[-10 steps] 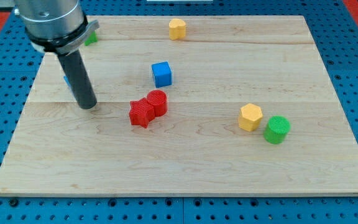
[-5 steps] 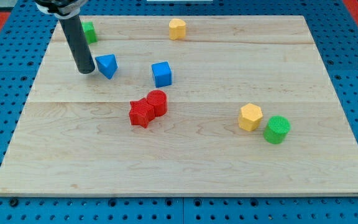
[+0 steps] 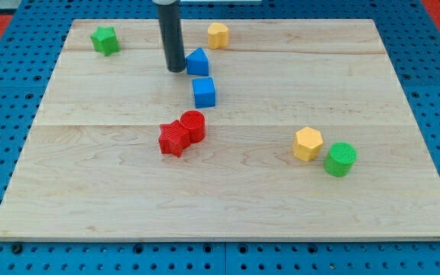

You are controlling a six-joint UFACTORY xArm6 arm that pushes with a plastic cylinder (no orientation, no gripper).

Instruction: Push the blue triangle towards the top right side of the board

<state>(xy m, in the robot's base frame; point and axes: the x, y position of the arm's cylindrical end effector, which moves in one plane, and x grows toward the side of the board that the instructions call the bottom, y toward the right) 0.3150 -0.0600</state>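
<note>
The blue triangle (image 3: 198,61) lies on the wooden board (image 3: 228,198) in its upper middle part. My tip (image 3: 176,69) stands right against the triangle's left side. The dark rod rises from there out of the view's top. A blue cube (image 3: 204,92) sits just below the triangle, close to it or touching it.
A yellow block (image 3: 218,34) sits up and right of the triangle near the top edge. A green star (image 3: 105,40) is at the top left. A red star (image 3: 174,138) and red cylinder (image 3: 193,125) touch mid-board. A yellow hexagon (image 3: 307,143) and green cylinder (image 3: 341,159) sit at the right.
My tip has swept from the board's left to the upper middle, pushing the blue triangle right and up. The blue cube has shifted slightly. The green star is now uncovered.
</note>
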